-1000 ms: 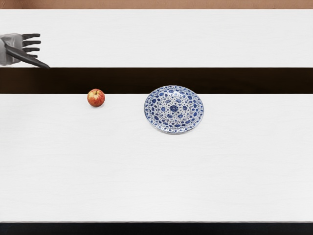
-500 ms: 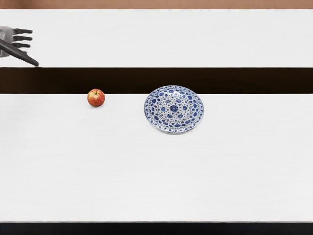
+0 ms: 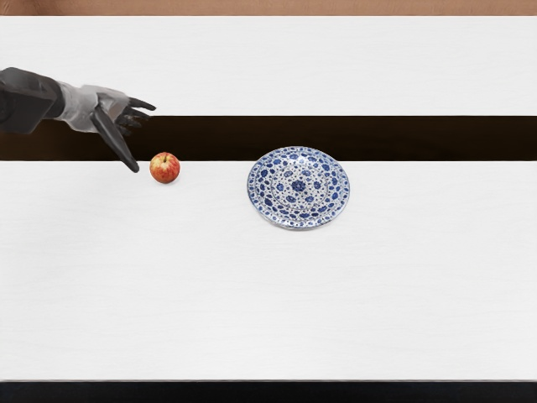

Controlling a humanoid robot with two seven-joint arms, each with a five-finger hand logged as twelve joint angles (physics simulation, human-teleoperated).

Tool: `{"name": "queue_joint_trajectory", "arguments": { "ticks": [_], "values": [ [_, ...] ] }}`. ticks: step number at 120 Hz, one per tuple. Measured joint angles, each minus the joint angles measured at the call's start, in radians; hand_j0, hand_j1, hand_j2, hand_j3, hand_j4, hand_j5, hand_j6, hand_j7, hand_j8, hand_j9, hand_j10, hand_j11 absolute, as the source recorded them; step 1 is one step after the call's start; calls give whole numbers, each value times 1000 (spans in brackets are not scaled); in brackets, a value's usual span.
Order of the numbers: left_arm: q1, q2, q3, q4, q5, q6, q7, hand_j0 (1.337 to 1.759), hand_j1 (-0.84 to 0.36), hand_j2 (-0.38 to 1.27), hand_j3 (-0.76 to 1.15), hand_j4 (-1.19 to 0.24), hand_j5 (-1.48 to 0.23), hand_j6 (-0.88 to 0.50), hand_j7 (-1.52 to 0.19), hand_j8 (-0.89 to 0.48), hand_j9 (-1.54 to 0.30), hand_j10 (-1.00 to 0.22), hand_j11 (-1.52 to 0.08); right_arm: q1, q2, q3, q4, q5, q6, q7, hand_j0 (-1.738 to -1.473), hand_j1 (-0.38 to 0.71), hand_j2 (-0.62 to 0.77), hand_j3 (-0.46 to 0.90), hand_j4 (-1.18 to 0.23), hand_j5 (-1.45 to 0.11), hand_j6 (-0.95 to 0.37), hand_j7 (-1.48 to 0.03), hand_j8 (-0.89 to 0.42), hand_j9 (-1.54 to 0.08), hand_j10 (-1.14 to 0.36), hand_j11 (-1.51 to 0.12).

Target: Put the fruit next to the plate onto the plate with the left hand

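Head view showed the apple resting on the white table, well left of the plate and clear of it, about level with the plate's far half. Nothing lay on the plate. The left hand hung further left of the plate than the apple and slightly beyond it. Its fingers were spread and loose, gripping nothing. One long digit pointed down toward the fruit, its tip just short of the skin; it looked apart, not touching.

Handling, as a judgement:
- The apple was probably light and rigid.
- Its skin looked smooth and a bit slick.
- Being round, it would likely roll if nudged from one side.
- The best hold seemed to be around its widest band, thumb opposite the fingers, closing evenly.
- It would not break, but a hard squeeze could bruise it.
- The plate looked shallow, so release near its centre seemed safer.

Hard to make out:
- The apple's side facing away from the plate was partly crowded by the hand.
- The stem was too small to tell.
- Dark fingers merged with the dark gap beyond the plate, so counting them was unreliable.
- The palm was hidden.
- Hand height above the table could not be judged.
- The arm was cut off at the frame edge.
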Motion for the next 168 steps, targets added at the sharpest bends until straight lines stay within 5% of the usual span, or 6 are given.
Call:
{"name": "queue_joint_trajectory", "arguments": {
  "ticks": [38, 75, 116, 168],
  "values": [
    [32, -131, 32, -38, 49, 369, -7, 1658, 323, 5, 0, -24, -29, -24, -29, -24, -29, -23, -29, 0, 0, 0, 0, 0, 0, 0, -1658, -349, 0, 0, 0, 0, -1, 0, -1, 0, 0, 0],
    [85, -200, 18, -30, 60, 429, -6, 1658, 312, 7, 0, -32, -41, -33, -41, -33, -41, -32, -40, 0, 0, 0, 0, 0, 0, 0, -1658, -349, 0, 0, 0, 0, -1, 0, 0, 0, 0, 0],
    [86, -249, 26, -38, 74, 491, -11, 1658, 108, 41, 0, -202, -262, -203, -262, -203, -262, -202, -262, 0, 0, 0, 0, 0, 0, 0, -1658, -349, 0, 0, 0, 0, -1, 0, 0, 0, 0, 0],
    [99, -238, 51, -77, 112, 573, -14, 1658, 48, 51, 0, -253, -327, -253, -327, -253, -327, -252, -327, 0, 0, 0, 0, 0, 0, 0, -1658, -349, 0, 0, 0, 0, -1, 0, 0, 0, 0, 0]
  ]
}}
